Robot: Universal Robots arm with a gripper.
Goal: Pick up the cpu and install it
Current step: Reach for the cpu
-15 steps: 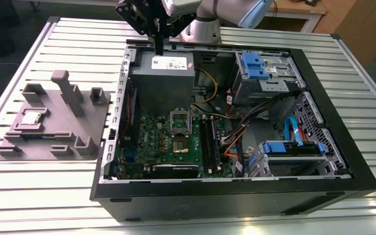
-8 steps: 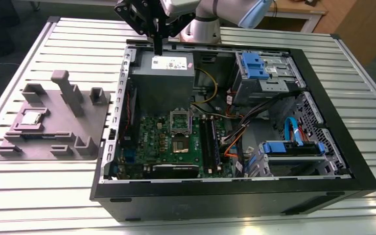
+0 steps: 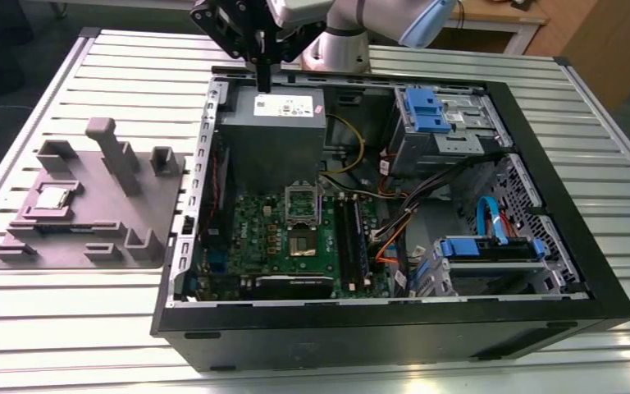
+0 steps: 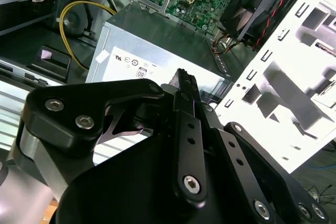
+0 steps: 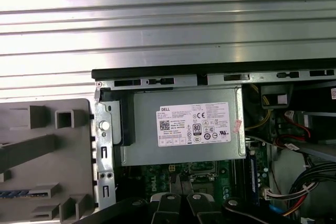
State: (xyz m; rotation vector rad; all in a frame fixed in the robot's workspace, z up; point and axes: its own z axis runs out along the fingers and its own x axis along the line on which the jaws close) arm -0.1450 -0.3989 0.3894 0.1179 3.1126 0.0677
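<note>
Over the grey power-supply box (image 3: 275, 123) inside the open computer case (image 3: 577, 246), on the side nearest the counter (image 3: 96, 345) edge where the arm stood, the gripper (image 3: 262, 82) hung with its jaws pressed together on nothing. The cpu (image 3: 52, 199) lay in a recess of the grey fixture (image 3: 129, 238) by the counter's edge on the exterior view's left, well apart from the gripper. Thin and flat, it could slip from a shallow pinch, or seat askew on the green motherboard (image 3: 252, 230).
</note>
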